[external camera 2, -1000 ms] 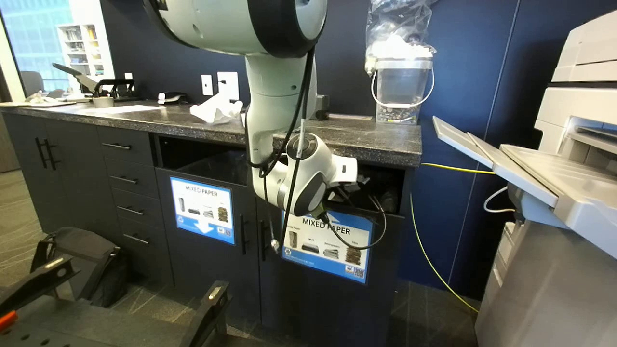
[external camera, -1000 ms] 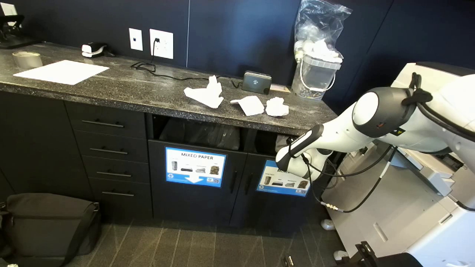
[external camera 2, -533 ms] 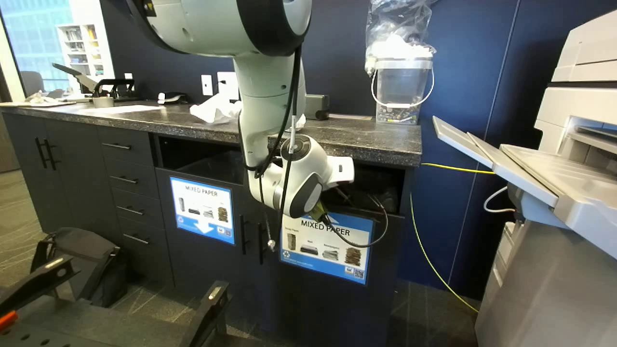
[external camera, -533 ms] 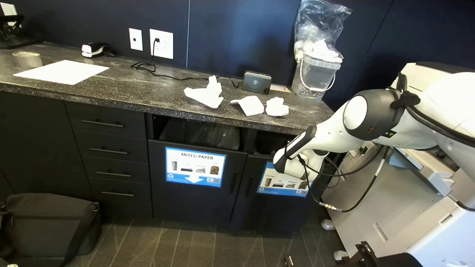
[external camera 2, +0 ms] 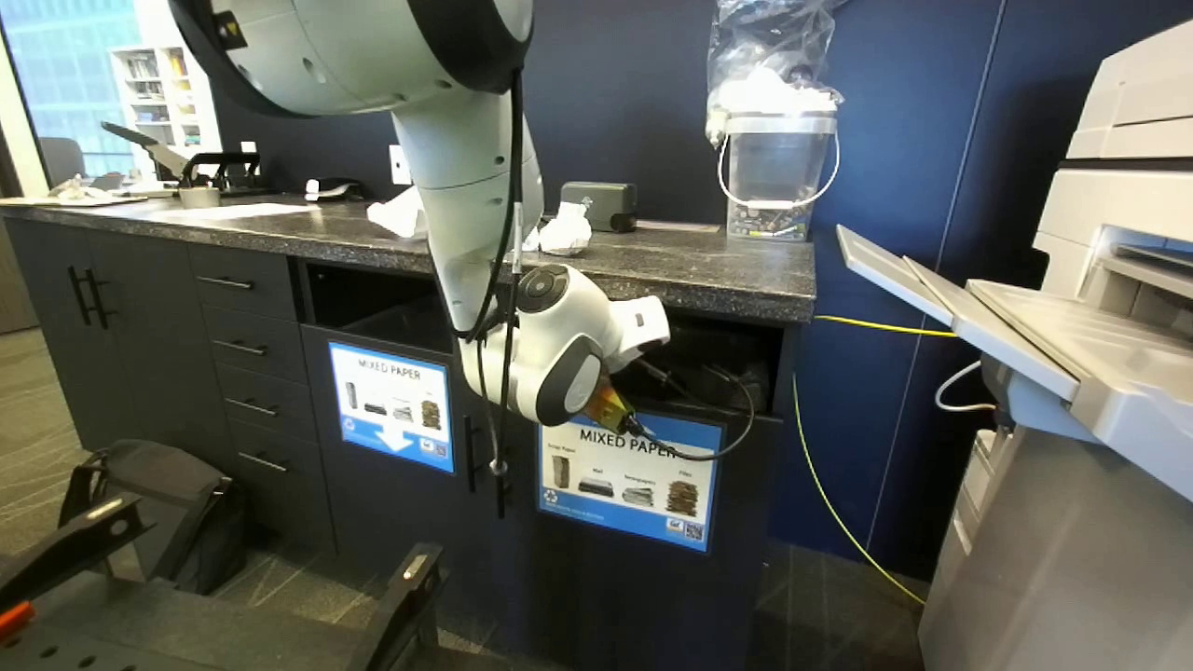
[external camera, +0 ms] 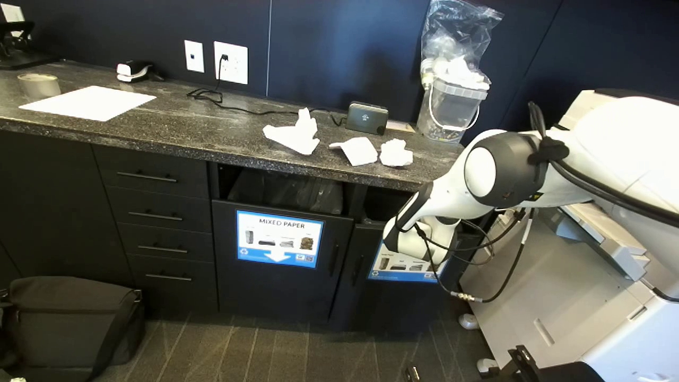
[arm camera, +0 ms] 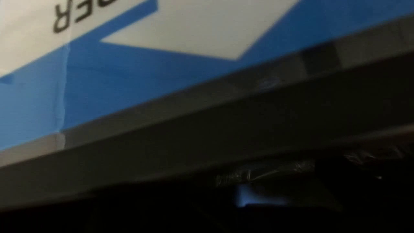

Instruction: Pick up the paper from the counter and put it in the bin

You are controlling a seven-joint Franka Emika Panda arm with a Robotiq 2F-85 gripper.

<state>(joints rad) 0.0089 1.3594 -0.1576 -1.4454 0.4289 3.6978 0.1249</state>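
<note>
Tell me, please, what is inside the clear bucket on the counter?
Through the side of the clear bucket, small mixed items show at the bottom, too small to name. What the plastic bag at its top covers looks white and crumpled.

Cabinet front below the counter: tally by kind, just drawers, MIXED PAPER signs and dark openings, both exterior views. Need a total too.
Drawers: 4
MIXED PAPER signs: 2
Dark openings, one above each sign: 2
Total: 8
</note>
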